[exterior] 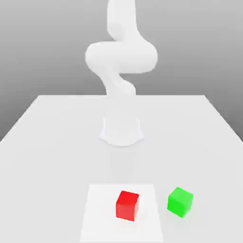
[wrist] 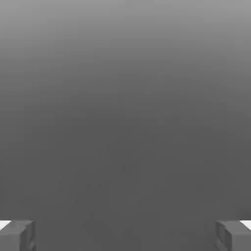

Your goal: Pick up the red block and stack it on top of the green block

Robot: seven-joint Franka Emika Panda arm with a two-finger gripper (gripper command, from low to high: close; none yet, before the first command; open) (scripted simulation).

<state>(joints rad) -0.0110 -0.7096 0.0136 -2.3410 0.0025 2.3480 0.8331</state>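
— Grey backdrop hung behind a pale desk (exterior: 42, 142), didn't it? What sat on it, going from the exterior view's left?

— First the red block (exterior: 127, 205), resting on a lighter square patch (exterior: 102, 213) near the front edge. Just beside it, toward the exterior view's right and off the patch, stood the green block (exterior: 180, 201); the two were apart, not touching.

— And the arm (exterior: 121, 57)?

— It rose white behind them, from its base (exterior: 121, 131) at mid-desk. The gripper (wrist: 125, 235) had its fingertips (wrist: 17, 235) spread wide, with nothing between them.
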